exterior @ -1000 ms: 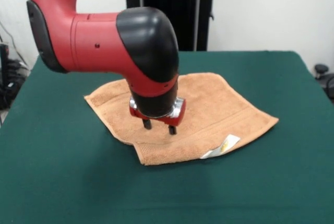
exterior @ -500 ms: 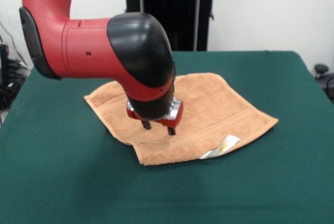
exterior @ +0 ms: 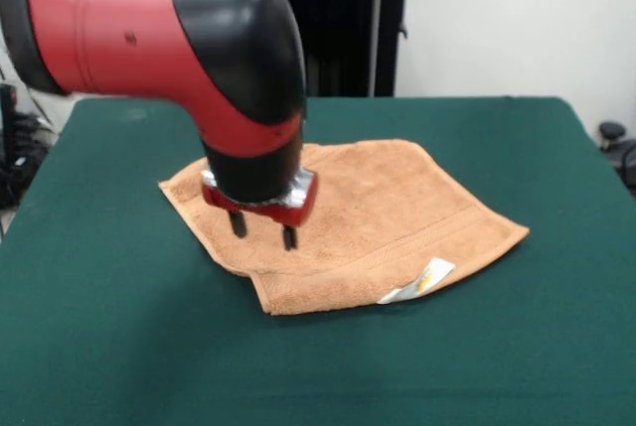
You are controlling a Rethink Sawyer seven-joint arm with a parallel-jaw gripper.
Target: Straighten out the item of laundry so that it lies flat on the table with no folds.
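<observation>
A bulky red and black robot arm point(exterior: 149, 39) fills the upper left of the frame and hides the far left part of the worktop behind it. Its end effector point(exterior: 263, 230) hangs below a red and silver wrist, the two dark fingers point(exterior: 238, 223) spread apart with a clear gap between them and nothing held. They point down over the left part of the small orange-tan terry towel point(exterior: 388, 213); whether the tips touch the cloth cannot be told.

The towel lies around the middle of the frame on the dark green felt-like worktop point(exterior: 517, 347), turned like a diamond, one corner reaching toward the right. Its lower left part looks doubled, with a thick rolled edge along the bottom. A small white label with a yellow mark point(exterior: 417, 282) sticks out from the lower edge, right of centre.

Behind the worktop, at top centre, stands a black upright stand with a rounded rail point(exterior: 338, 9). A pale wall point(exterior: 517, 19) spans the upper right. A dark round object point(exterior: 612, 132) sits at the right edge and tangled cables point(exterior: 15, 148) at the left edge.
</observation>
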